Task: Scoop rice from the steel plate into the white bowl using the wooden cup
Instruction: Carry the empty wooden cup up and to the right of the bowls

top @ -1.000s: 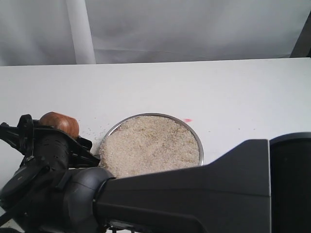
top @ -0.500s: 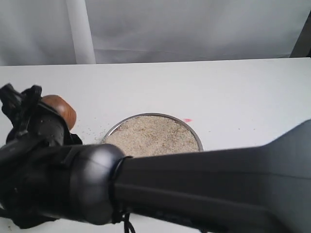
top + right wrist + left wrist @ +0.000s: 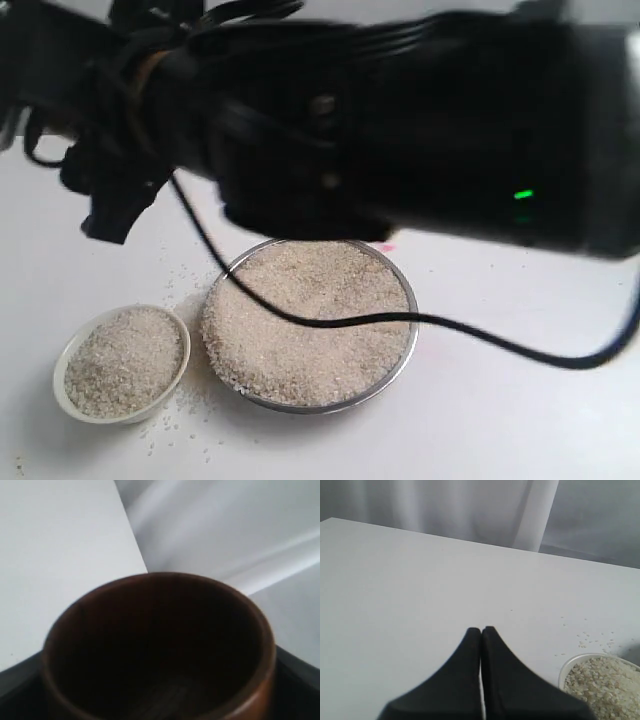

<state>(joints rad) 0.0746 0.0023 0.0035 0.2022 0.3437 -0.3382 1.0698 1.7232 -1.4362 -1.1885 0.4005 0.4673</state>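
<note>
The right hand (image 3: 160, 700) is clamped on the wooden cup (image 3: 160, 645), its dark jaws showing at either side of the cup's body. The cup's dark inside looks empty in the right wrist view. In the exterior view the right arm (image 3: 400, 130) hangs blurred and high above the bench (image 3: 500, 420), with a black cable (image 3: 480, 340) drooping across the steel plate (image 3: 410, 335). The cup itself cannot be made out there. The plate sits near the middle of the bench, heaped almost to its rim with rice (image 3: 310, 325). The white bowl (image 3: 184, 345) stands just beside it on the left, holding a mound of its own, with stray grains (image 3: 165, 425) scattered around it. The left hand (image 3: 481, 635) hovers over bare bench with its fingers pressed together, holding nothing, and the bowl shows at the edge of its view. Judged from this, the scooping is done: an empty cup held aloft and plenty of rice left in the plate. The next move calls for carrying the cup away and letting it go.
</note>
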